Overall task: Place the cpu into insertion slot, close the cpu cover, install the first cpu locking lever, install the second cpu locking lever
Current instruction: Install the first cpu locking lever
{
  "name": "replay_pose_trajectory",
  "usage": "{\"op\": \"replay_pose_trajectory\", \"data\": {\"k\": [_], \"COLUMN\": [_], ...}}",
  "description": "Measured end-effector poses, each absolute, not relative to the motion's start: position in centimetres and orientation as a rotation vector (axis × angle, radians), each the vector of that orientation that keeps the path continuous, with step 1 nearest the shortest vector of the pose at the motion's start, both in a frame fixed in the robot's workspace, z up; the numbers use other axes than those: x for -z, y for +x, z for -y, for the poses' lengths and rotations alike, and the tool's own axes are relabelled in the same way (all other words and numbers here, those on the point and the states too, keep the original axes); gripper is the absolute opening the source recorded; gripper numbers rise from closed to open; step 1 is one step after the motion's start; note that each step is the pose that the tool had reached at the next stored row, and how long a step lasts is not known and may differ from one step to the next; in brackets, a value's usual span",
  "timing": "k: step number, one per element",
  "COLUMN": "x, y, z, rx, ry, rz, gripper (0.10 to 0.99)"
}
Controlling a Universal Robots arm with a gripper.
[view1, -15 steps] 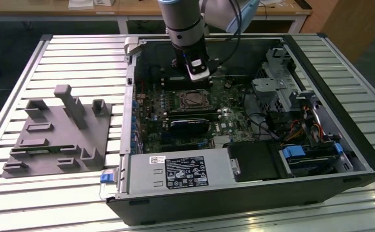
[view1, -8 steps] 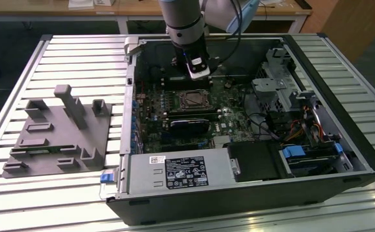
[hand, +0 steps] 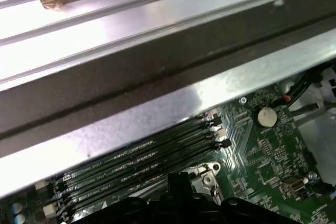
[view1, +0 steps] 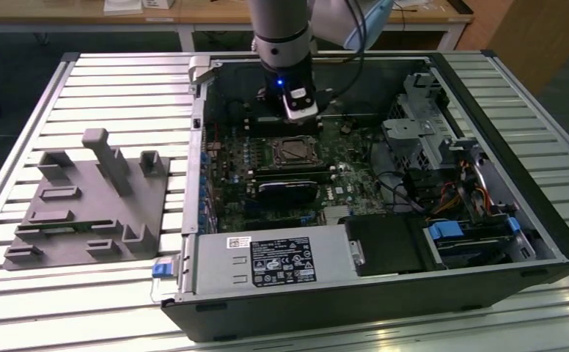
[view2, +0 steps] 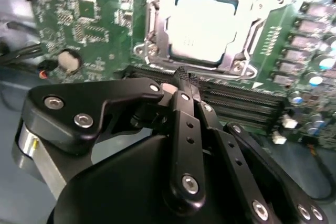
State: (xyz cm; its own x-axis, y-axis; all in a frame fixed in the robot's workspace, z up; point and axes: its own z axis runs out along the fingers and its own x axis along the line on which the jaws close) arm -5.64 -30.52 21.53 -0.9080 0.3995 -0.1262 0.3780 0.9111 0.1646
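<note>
- Over the motherboard, near its edge by the case wall, the gripper hangs w/ fingers pinched together, nothing between them.
- Tips sit above the memory slots, just beside the insertion slot; contact can't be told.
- cpu lies flat in that slot, mid-board.
- cpu cover is down, framing the chip.

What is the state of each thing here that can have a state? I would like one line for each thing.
cpu: seated in the insertion slot, metal top up.
cpu cover: closed down over the cpu.
gripper: shut, holding nothing, tips near the slot's edge.
computer case: lying on its side, open at the top.
</note>
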Motion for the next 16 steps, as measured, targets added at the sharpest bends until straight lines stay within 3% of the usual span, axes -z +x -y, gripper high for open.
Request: {"op": "replay_pose_trajectory", "data": {"k": [6,16], "x": [-21.5,-21.3], "y": [-5.2,-4.7], "z": [30.6,32.5], "rx": [-0.096,-0.071], "ry": [0.598,0.603], "rz": [-2.948,-2.975], "gripper": [0.106,0.106]}}
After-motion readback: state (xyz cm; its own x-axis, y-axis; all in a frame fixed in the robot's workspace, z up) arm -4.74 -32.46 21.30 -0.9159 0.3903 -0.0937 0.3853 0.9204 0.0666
